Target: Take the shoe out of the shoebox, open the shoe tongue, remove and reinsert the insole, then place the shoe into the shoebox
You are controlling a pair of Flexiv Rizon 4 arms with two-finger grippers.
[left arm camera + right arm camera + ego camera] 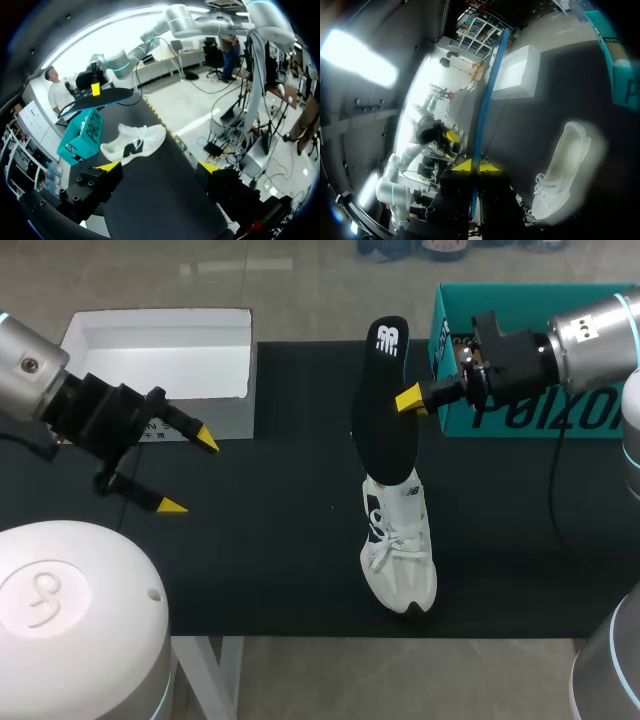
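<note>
Insole (484, 100), seemingly within right pincer (477, 166)

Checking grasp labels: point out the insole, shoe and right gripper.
insole (380, 425), head view, middle of its black face.
shoe (398, 550), head view, laces.
right gripper (477, 166), right wrist view, midway between its yellow tips.

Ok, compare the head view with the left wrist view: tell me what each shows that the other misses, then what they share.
Only the head view: the white box and the broad black face of the insole. Only the left wrist view: the insole edge-on, held in the air clear of the shoe. Both: the shoe, the insole in the right gripper, the teal shoebox and the open left gripper.
</note>
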